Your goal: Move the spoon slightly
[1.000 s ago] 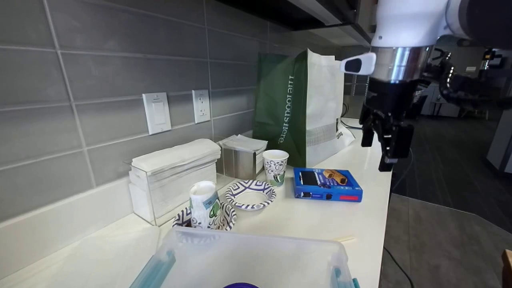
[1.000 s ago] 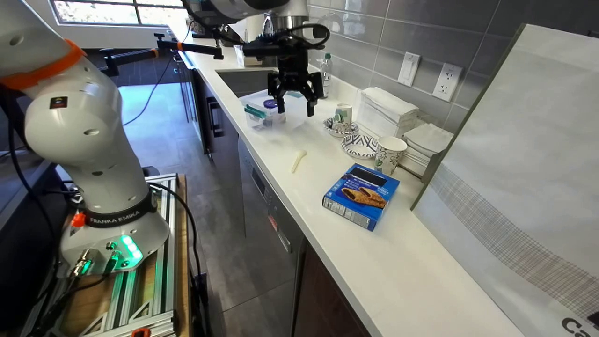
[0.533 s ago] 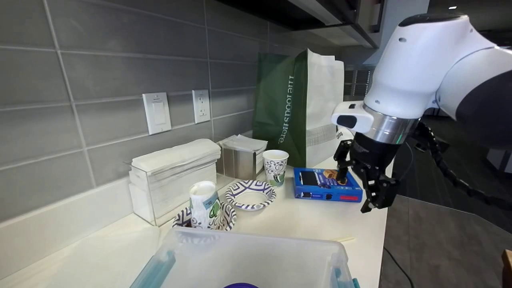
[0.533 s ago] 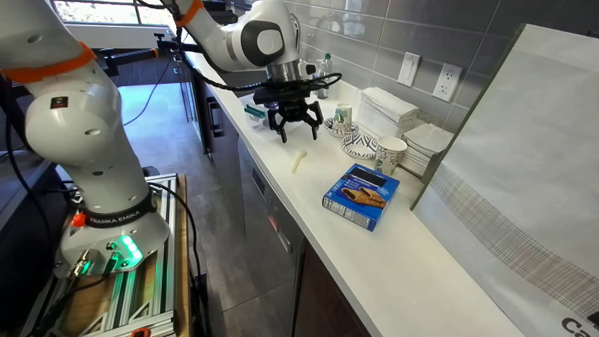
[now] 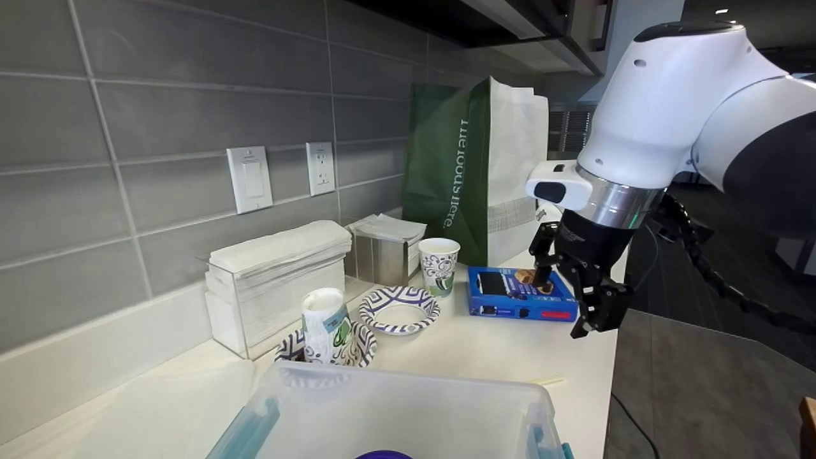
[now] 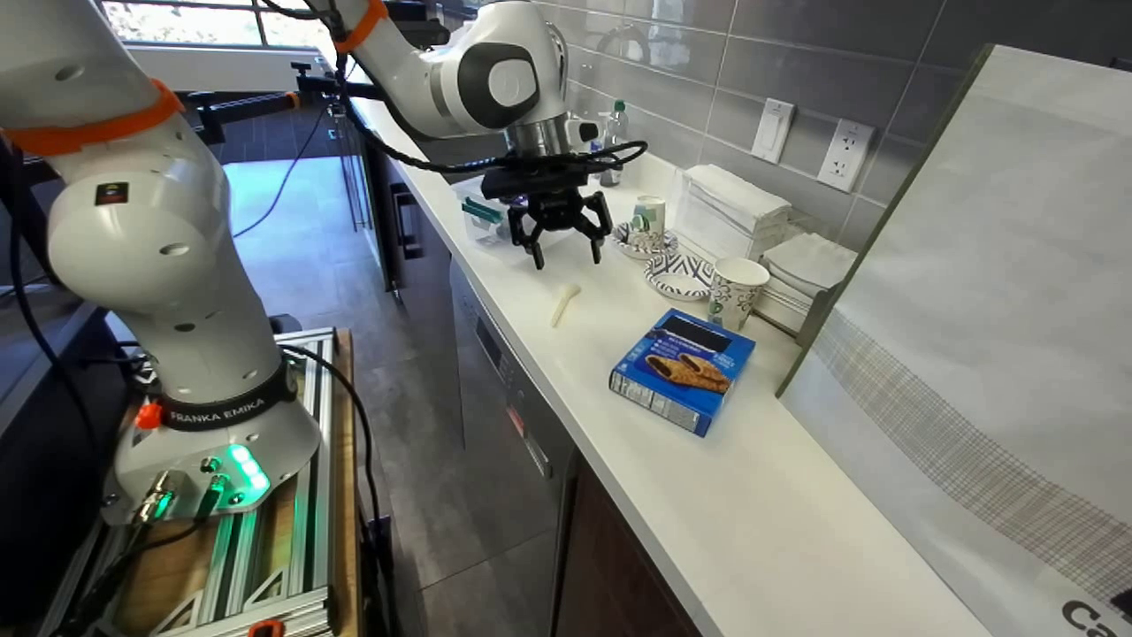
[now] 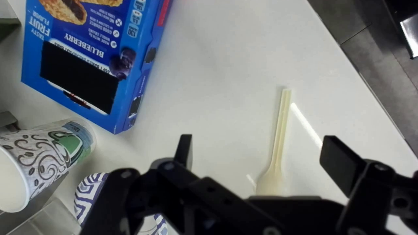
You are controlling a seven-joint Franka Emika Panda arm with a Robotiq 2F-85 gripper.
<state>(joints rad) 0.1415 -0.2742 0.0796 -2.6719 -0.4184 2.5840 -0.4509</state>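
Spoon (image 7: 278, 148) lay on the table (image 7: 222, 81); jaws hung wide above, holding nothing, presumably to straddle its handle (image 7: 282, 117).

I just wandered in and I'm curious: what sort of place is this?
Probably a kitchen or break room: the long white counter, paper cups and stacked paper towels suggest it.

Grey wall tiles (image 5: 217, 121) (pale-grouted) back a white counter (image 6: 796, 504)

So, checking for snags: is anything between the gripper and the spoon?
Nothing visible: the wrist view shows no object between the open gripper and the spoon.
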